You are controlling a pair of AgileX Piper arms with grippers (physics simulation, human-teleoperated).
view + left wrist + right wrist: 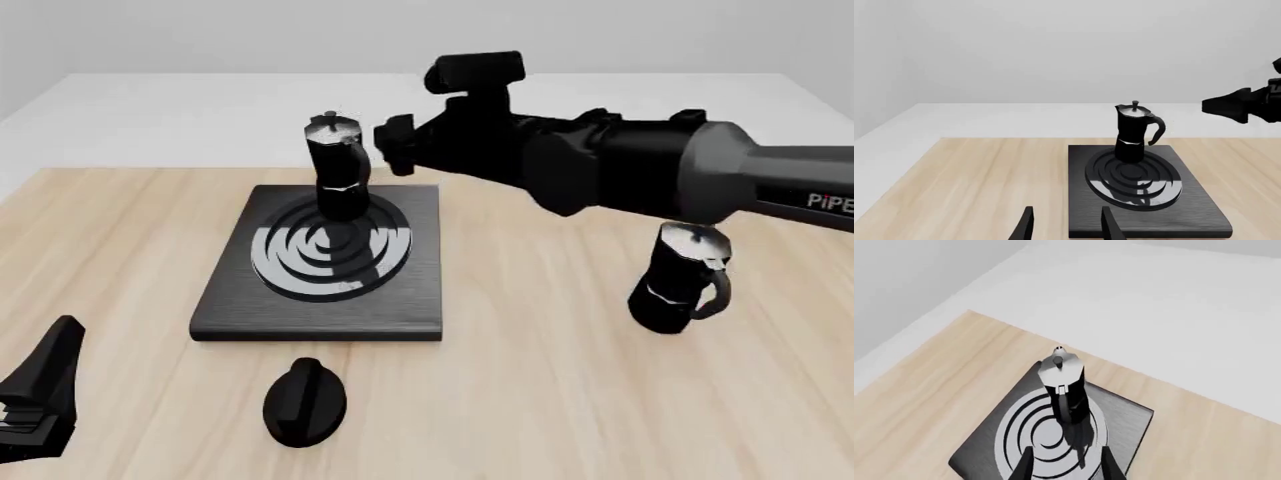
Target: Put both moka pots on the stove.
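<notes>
Black knob before stove — second pot aside; both arms' fingers spread, empty.

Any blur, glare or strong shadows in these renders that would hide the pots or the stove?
Front view: sharp, evenly lit; the right arm covers table behind it, not the pots. Left wrist view: the stove reflects the moka pot faintly. Right wrist view: crisp, short soft shadow by the pot.
</notes>
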